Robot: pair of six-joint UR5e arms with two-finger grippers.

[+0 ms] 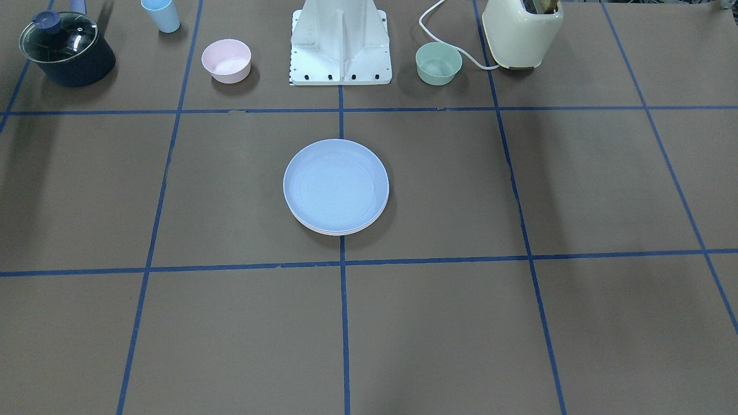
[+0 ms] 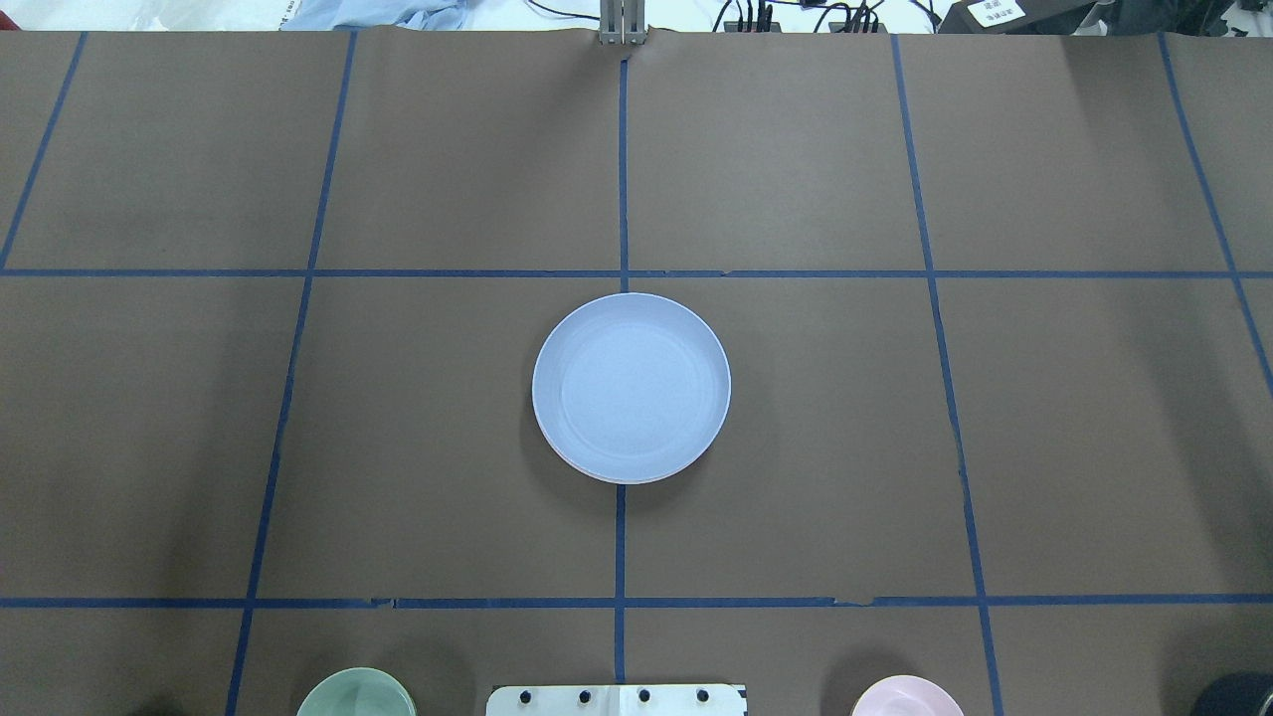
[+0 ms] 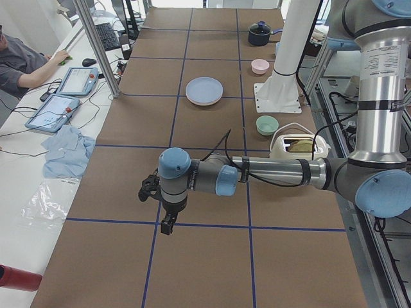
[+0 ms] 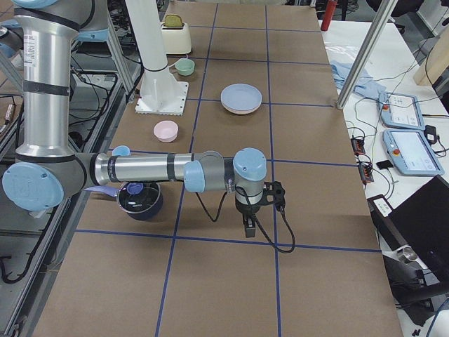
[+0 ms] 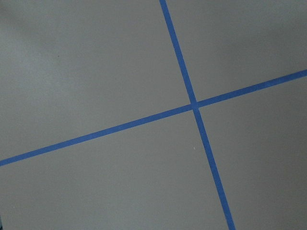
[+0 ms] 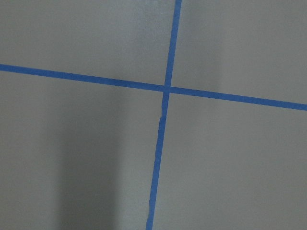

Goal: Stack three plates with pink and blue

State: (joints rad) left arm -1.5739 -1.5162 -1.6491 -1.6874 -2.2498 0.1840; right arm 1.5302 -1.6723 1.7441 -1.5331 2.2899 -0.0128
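1. Plates are stacked in one pile (image 1: pixel 336 185) near the middle of the table (image 1: pixel 576 323), across the central blue tape line (image 1: pixel 344 323).
2. The light blue plate (image 2: pixel 631 386) is seen on top, lying flat and face up, with nothing in it.
3. Two paler lower rims (image 1: pixel 340 231) are shown under its edge on the operators' side. Their colours cannot be told apart with certainty, though a pinkish tint is seen in the exterior right view.
4. The pile is not touched by either arm; both arms are held well apart from it, towards opposite ends of the table.
5. The left gripper (image 3: pixel 167 224) is pointed down, above the table beside a tape crossing. It is shown only in a side view, so how far its claw is open cannot be told. Nothing is seen in it.
6. The right gripper (image 4: pixel 249 227) is likewise pointed down near a tape crossing at the other end. Its opening cannot be told either, and no object is seen in it.
7. Only brown table surface and crossed blue tape are shown in both wrist views.
8. Along the robot's edge of the table, a white pedestal (image 1: pixel 340 46) is flanked by a small pink bowl (image 1: pixel 226 60) and a small green bowl (image 1: pixel 439 63).
9. Further out, a cream toaster (image 1: pixel 522 31) is placed beyond the green bowl, and a blue cup (image 1: pixel 161 14) and a lidded dark pot (image 1: pixel 66 49) beyond the pink one.
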